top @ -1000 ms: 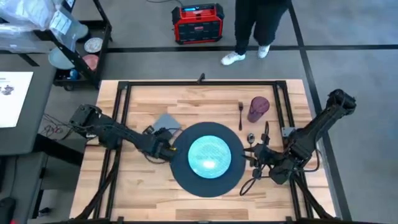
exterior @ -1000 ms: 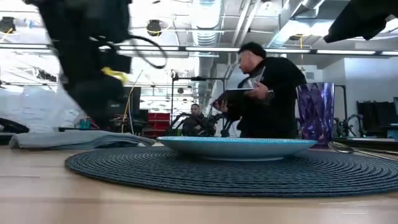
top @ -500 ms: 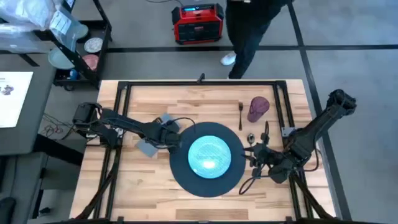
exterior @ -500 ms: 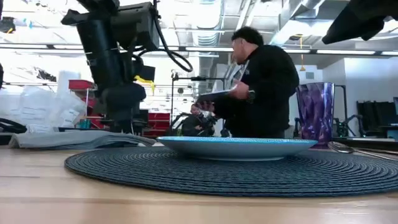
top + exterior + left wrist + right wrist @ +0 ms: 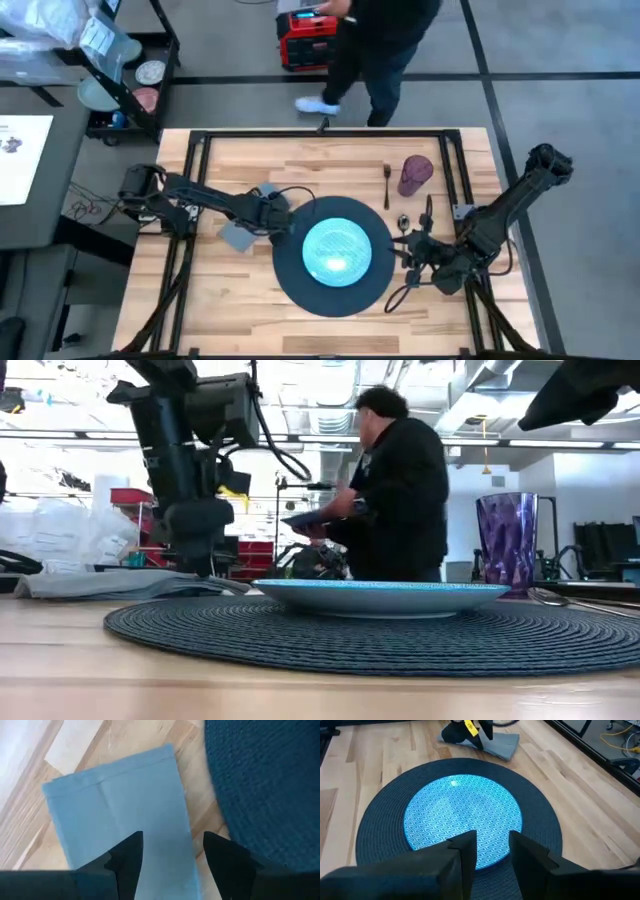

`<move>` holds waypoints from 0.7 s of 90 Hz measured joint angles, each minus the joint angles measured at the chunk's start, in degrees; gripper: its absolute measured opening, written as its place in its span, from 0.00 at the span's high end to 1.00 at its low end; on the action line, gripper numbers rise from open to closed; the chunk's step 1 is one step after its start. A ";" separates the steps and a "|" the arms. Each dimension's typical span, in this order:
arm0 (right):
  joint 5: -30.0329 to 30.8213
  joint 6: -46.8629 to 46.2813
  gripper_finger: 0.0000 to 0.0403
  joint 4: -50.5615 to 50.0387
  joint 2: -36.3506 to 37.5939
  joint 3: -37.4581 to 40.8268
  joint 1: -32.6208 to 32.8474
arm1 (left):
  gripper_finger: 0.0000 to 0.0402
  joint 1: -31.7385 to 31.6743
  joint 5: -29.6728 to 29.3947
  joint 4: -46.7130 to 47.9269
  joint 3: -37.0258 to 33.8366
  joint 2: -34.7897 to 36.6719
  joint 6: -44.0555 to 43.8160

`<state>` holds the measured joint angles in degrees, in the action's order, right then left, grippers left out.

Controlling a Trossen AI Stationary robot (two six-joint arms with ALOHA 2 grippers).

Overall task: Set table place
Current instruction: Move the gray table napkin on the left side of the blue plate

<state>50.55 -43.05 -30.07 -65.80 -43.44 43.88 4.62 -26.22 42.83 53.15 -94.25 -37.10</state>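
On the desk (image 5: 240, 290): mat (image 5: 300, 280) centred, plate (image 5: 337, 248) on it | napkin (image 5: 240, 235) just beside mat, under left gripper (image 5: 172, 855), jaws open, empty | right gripper (image 5: 487, 845) open, empty, waiting near spoon (image 5: 402, 222) | fork (image 5: 387, 183) and cup (image 5: 416, 174) far side, likely unplaced.

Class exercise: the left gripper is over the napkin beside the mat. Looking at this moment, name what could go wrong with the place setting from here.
1. The left gripper is open over the grey napkin, which lies skewed close beside the mat; a pinch could bunch it or drag it onto the mat.
2. The right gripper waits near the spoon at the mat's edge; a careless move might knock it toward the purple cup.
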 joint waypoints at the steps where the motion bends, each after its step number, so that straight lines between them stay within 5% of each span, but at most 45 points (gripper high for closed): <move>1: 0.01 0.00 0.75 0.03 0.00 0.00 0.00 | 0.52 0.00 -0.01 -0.04 0.00 -0.23 0.01; 29: 0.02 0.00 0.75 0.12 0.00 0.00 0.00 | 0.54 -0.84 -2.16 3.03 0.39 -6.76 -2.96; 37: 0.04 0.00 0.75 0.12 0.00 0.00 -0.03 | 0.65 -1.88 -2.10 4.40 0.33 -6.89 -6.00; 47: 0.39 0.00 0.75 0.20 0.00 0.00 -0.07 | 0.93 -2.57 -3.67 5.80 0.04 -6.66 -6.63; 63: 0.39 0.00 0.77 0.32 0.00 0.00 -0.07 | 0.99 -2.27 -8.22 6.77 0.59 -6.57 -8.91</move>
<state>50.94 -43.05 -29.75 -65.80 -43.44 43.81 2.35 -34.43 49.60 53.73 -100.82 -46.02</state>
